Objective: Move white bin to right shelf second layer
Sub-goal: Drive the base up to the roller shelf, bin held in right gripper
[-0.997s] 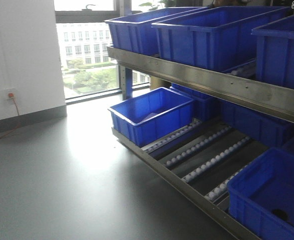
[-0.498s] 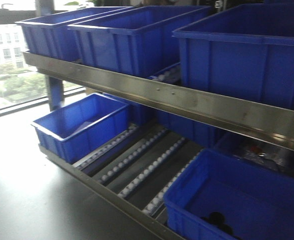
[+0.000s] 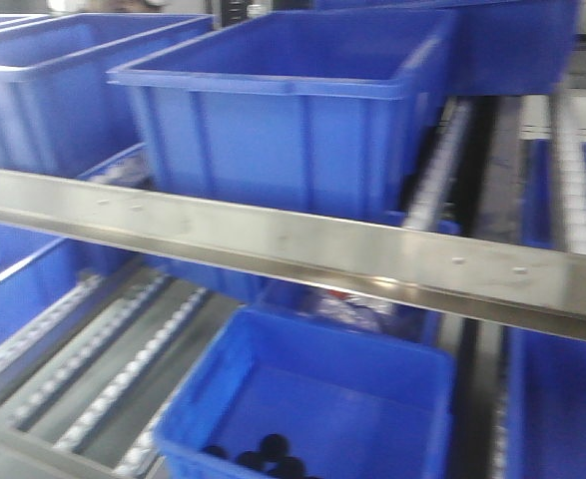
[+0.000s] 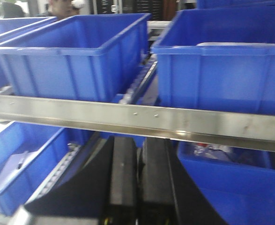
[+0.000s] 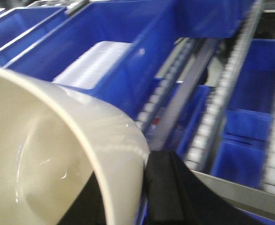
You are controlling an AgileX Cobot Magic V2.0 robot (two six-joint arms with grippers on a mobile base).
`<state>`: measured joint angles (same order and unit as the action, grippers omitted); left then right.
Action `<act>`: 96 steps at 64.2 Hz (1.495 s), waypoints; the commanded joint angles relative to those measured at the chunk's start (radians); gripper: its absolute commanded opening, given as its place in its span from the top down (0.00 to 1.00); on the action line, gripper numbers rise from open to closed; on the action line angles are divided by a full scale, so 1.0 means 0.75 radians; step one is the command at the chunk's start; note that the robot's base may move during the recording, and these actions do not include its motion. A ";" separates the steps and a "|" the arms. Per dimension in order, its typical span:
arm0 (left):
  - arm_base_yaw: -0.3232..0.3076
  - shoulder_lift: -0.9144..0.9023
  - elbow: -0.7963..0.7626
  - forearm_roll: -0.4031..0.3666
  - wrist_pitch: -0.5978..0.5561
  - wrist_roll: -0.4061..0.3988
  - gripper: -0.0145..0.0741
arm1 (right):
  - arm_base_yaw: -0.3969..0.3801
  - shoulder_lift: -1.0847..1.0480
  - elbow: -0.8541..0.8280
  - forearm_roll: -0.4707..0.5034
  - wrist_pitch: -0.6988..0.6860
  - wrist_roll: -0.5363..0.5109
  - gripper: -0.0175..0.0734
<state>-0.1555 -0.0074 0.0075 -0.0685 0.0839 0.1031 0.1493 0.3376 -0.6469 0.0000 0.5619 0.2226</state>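
Right gripper (image 5: 137, 187): clamped on the wall of the white bin (image 5: 48, 159), with one black finger (image 5: 172, 185) outside the rim.
White bin: carried in the right gripper, tilted so its glossy inside faces the wrist camera; it is clear of the rack.
Right shelf second layer (image 5: 212, 117): ahead of the right gripper and slightly to its right; its roller rails run away from it.
Blue crate (image 5: 142, 65): on that level, just beyond the bin, with something pale and blurred (image 5: 92, 63) inside.
Left gripper (image 4: 139, 183): fingers pressed close together with nothing between them.
Steel front lip (image 4: 128, 115): crosses just above the left gripper, with two blue crates (image 4: 76, 61) beyond it.
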 commanded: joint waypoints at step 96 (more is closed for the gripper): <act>-0.005 -0.019 0.049 -0.007 -0.112 -0.005 0.74 | -0.006 0.015 -0.042 -0.013 -0.139 -0.002 0.74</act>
<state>-0.1555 -0.0074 0.0075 -0.0685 0.0839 0.1031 0.1493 0.3376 -0.6469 0.0000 0.5641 0.2226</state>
